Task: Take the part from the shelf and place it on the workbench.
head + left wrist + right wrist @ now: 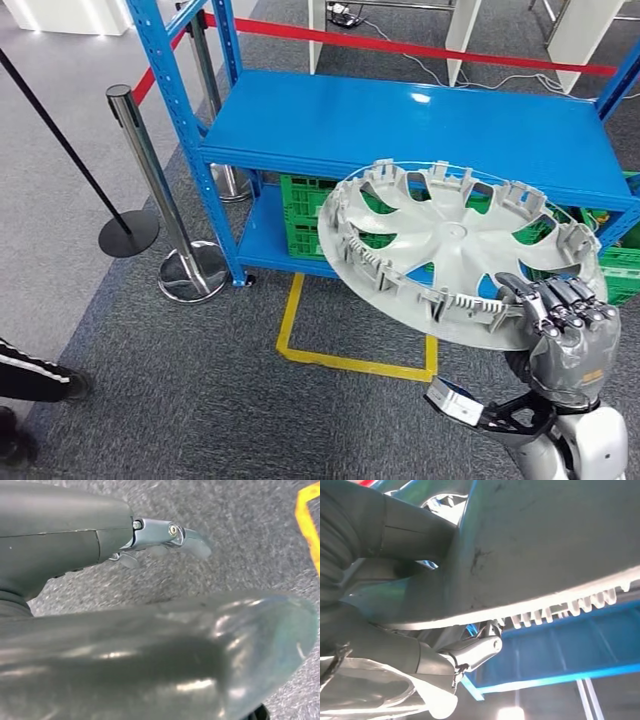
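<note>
**Head view: hubcap held clear of the shelf by the right hand**

Head view shows a round silver-grey hubcap (445,240) gripped at its near rim by the right hand (567,335), whose dark fingers (562,305) are curled over the edge. From the hand the disc extends forward and to the left, in the air in front of the blue shelf (423,125). It is tilted, the far edge raised and the near edge lower, with its inner face turned up. On that face are seen a ring of clips and ribs around the rim, curved spokes with openings between them, and a flat central hub. Being circular, it has no long axis. Green crates (306,215) on the lower shelf level are visible through the openings.

In the right wrist view the rim (554,555) is clamped between thumb and fingers (478,650). In the left wrist view the left hand (113,605) is seen above grey carpet (245,530), fingers (166,532) extended and nothing held.
</note>
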### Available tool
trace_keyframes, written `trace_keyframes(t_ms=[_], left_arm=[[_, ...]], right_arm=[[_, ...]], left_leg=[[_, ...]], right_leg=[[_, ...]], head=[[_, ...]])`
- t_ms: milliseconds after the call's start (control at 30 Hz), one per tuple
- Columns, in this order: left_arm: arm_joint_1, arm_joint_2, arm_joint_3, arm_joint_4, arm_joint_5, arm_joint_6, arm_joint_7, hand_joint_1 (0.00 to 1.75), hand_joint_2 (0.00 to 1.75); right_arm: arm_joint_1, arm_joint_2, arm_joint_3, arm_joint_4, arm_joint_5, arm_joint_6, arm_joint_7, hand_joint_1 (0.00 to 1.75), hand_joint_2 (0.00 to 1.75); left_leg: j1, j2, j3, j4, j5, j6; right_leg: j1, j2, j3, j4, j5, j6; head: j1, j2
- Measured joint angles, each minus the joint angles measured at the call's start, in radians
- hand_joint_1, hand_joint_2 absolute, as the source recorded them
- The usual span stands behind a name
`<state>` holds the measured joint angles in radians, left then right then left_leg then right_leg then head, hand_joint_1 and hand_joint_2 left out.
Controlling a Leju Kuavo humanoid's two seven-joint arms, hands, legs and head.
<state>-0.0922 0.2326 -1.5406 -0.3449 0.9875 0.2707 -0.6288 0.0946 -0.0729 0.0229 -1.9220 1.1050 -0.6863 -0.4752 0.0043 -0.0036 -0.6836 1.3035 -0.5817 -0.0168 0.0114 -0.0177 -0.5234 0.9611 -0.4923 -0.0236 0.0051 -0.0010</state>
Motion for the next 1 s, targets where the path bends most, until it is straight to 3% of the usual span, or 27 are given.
trace_keyframes(t_ms=[67,100,167,200,267,300,333,400,433,467,533,600,667,700,767,800,833,933,967,1000], left_arm=[[-0.001,0.001,0.007,0.001,-0.007,-0.001,0.005,0.0,0.0],[-0.002,0.002,0.009,0.001,-0.011,-0.002,0.009,0.0,0.0],[-0.003,0.004,0.014,0.001,-0.017,-0.004,0.019,0.0,0.0],[-0.003,0.006,0.017,0.001,-0.019,-0.006,0.025,0.0,0.0],[-0.001,0.007,0.024,0.001,-0.025,-0.007,0.033,0.0,0.0],[0.001,0.007,0.027,0.001,-0.027,-0.007,0.036,0.0,0.0],[0.001,0.007,0.029,0.0,-0.03,-0.004,0.039,0.0,0.0],[0.001,0.008,0.032,-0.007,-0.036,0.008,0.051,0.0,0.0],[0.001,0.01,0.034,-0.014,-0.039,0.016,0.059,0.0,0.0],[0.002,0.012,0.036,-0.022,-0.042,0.023,0.066,0.0,0.0],[0.002,0.015,0.04,-0.037,-0.047,0.036,0.078,0.0,0.0],[0.002,0.019,0.047,-0.058,-0.055,0.052,0.095,0.0,0.0],[0.004,0.026,0.055,-0.087,-0.067,0.073,0.114,0.0,0.0],[0.005,0.031,0.058,-0.102,-0.073,0.083,0.122,0.0,0.0],[0.011,0.042,0.063,-0.131,-0.085,0.1,0.133,0.0,0.0],[0.014,0.048,0.064,-0.144,-0.09,0.105,0.138,0.0,0.0],[0.018,0.053,0.067,-0.156,-0.095,0.11,0.143,0.0,0.0],[0.026,0.064,0.08,-0.185,-0.106,0.122,0.153,0.0,0.0],[0.027,0.067,0.083,-0.194,-0.111,0.125,0.156,0.0,0.0],[0.027,0.069,0.086,-0.202,-0.115,0.128,0.16,0.0,0.0]], right_arm=[[0.019,0.0,-0.008,-0.005,0.0,0.0,0.011,1.75,1.75],[0.031,0.0,-0.013,-0.011,0.0,0.0,0.015,1.75,1.75],[0.054,0.0,-0.025,-0.024,0.0,0.0,0.023,1.75,1.75],[0.065,0.0,-0.03,-0.03,0.0,0.0,0.027,1.75,1.75],[0.087,0.0,-0.04,-0.039,0.001,0.0,0.034,1.75,1.75],[0.098,0.0,-0.045,-0.043,0.002,0.0,0.037,1.75,1.75],[0.109,0.0,-0.05,-0.047,0.003,0.0,0.04,1.75,1.75],[0.128,0.0,-0.059,-0.055,0.005,0.0,0.05,1.75,1.75],[0.136,0.0,-0.063,-0.058,0.005,0.0,0.056,1.75,1.75],[0.142,0.0,-0.066,-0.062,0.006,0.0,0.062,1.75,1.75],[0.152,0.0,-0.071,-0.067,0.012,0.0,0.071,1.75,1.75],[0.161,0.0,-0.074,-0.076,0.018,0.0,0.084,1.75,1.75],[0.168,0.0,-0.074,-0.09,0.022,0.0,0.098,1.75,1.75],[0.171,0.0,-0.075,-0.096,0.023,0.0,0.104,1.75,1.75],[0.177,0.0,-0.077,-0.106,0.026,0.0,0.11,1.75,1.75],[0.181,0.0,-0.078,-0.11,0.027,0.0,0.111,1.75,1.75],[0.184,0.0,-0.08,-0.115,0.027,0.0,0.112,1.75,1.75],[0.195,0.0,-0.088,-0.125,0.025,0.0,0.111,1.75,1.75],[0.196,0.0,-0.092,-0.127,0.024,0.0,0.109,1.75,1.75],[0.197,0.001,-0.095,-0.128,0.023,0.0,0.106,1.75,1.75]], left_leg=[[0.009,0.001,0.072,-0.067,0.056,-0.009],[0.01,0.0,0.122,-0.136,0.061,-0.011],[0.009,-0.002,0.19,-0.249,0.039,-0.002],[0.005,-0.003,0.199,-0.275,0.027,0.006],[0.004,-0.002,0.184,-0.284,0.037,0.027],[0.004,0.0,0.173,-0.286,0.048,0.038],[0.005,0.002,0.161,-0.288,0.06,0.047],[0.005,0.004,0.132,-0.287,0.084,0.056],[0.005,0.005,0.115,-0.287,0.097,0.057],[0.004,0.005,0.098,-0.286,0.11,0.057],[0.004,0.006,0.065,-0.285,0.135,0.054],[0.003,0.006,0.04,-0.285,0.16,0.048],[0.0,0.004,0.026,-0.284,0.183,0.039],[-0.001,0.004,0.022,-0.286,0.196,0.034],[0.0,0.003,0.017,-0.293,0.216,0.023],[0.002,0.002,0.014,-0.29,0.205,0.016],[0.003,0.002,0.009,-0.27,0.174,0.011],[0.005,0.001,-0.016,-0.106,0.019,0.003],[0.005,0.001,-0.019,-0.045,-0.002,0.002],[0.005,0.001,-0.013,-0.006,0.004,0.002]], right_leg=[[-0.005,-0.001,-0.04,0.024,0.012,0.008],[-0.006,-0.001,-0.057,0.038,0.016,0.013],[-0.007,-0.002,-0.082,0.059,0.026,0.025],[-0.007,-0.002,-0.09,0.063,0.033,0.032],[-0.01,0.001,-0.102,0.064,0.043,0.046],[-0.012,0.004,-0.111,0.073,0.027,0.052],[-0.014,0.008,-0.123,0.097,-0.009,0.058],[-0.015,0.013,-0.152,0.2,-0.112,0.066],[-0.016,0.014,-0.162,0.261,-0.148,0.068],[-0.016,0.014,-0.164,0.309,-0.159,0.07],[-0.016,0.014,-0.125,0.321,-0.113,0.068],[-0.014,0.015,-0.02,0.207,-0.067,0.061],[-0.012,0.017,0.097,0.045,-0.083,0.05],[-0.01,0.018,0.128,-0.006,-0.095,0.046],[-0.01,0.016,0.127,-0.031,-0.09,0.038],[-0.011,0.015,0.117,-0.031,-0.079,0.032],[-0.012,0.012,0.107,-0.031,-0.067,0.023],[-0.01,0.006,0.066,-0.024,-0.034,0.009],[-0.009,0.005,0.05,-0.018,-0.023,0.009],[-0.008,0.004,0.031,-0.01,-0.013,0.009]], head=[[0.0,0.0],[-0.001,0.0],[0.0,0.0],[0.001,0.0],[0.0,0.0],[0.001,0.0],[0.002,0.0],[0.006,0.0],[0.006,0.0],[0.006,0.0],[0.006,0.0],[0.006,0.0],[0.006,0.0],[0.007,0.0],[0.007,0.0],[0.007,0.0],[0.006,0.0],[0.002,0.0],[0.002,0.0],[0.002,0.0]])
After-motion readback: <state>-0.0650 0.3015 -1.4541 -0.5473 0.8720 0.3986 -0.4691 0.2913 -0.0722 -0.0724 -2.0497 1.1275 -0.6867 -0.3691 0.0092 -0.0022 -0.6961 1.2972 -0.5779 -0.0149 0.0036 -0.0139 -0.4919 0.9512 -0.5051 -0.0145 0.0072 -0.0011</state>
